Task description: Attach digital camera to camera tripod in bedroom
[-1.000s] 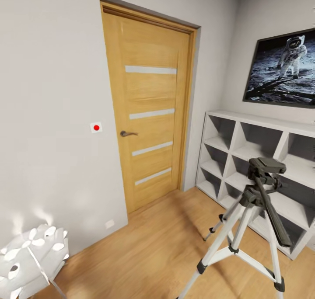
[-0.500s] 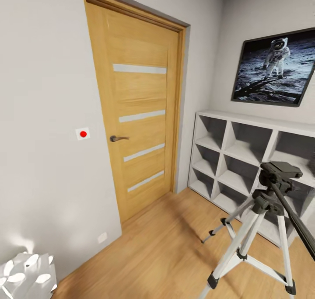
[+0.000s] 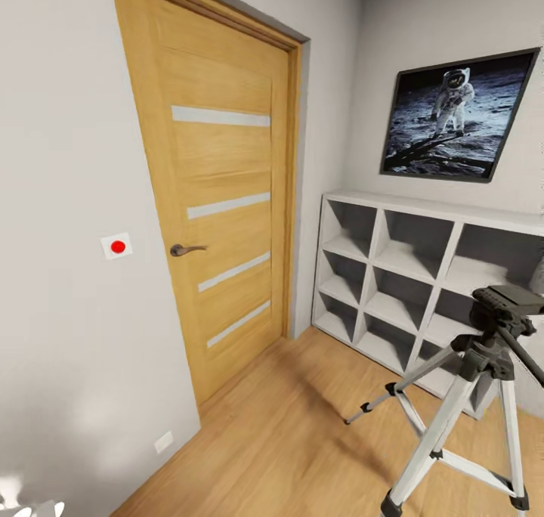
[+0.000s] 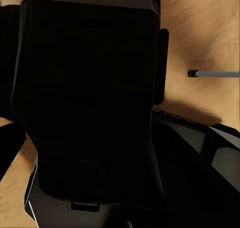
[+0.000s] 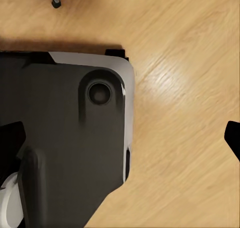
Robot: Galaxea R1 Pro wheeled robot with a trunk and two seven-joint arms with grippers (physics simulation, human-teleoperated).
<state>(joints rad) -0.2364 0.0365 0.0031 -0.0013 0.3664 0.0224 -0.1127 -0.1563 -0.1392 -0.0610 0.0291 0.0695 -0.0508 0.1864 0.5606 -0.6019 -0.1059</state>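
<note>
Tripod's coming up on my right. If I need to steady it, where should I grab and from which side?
Probably the centre column just under the black head of the camera tripod, approached from the door side. The silver legs splay outward below, and the long pan handle slants down on the far side, so the open side facing the wooden door looks least obstructed.

the tall camera tripod (image 3: pixel 483 396) with silver telescopic legs, black joints and a bare black head stands upright, legs spread, on the bedroom's light wood plank floor (image 3: pixel 302 434), just before the white cube shelves (image 3: pixel 408 275).
</note>
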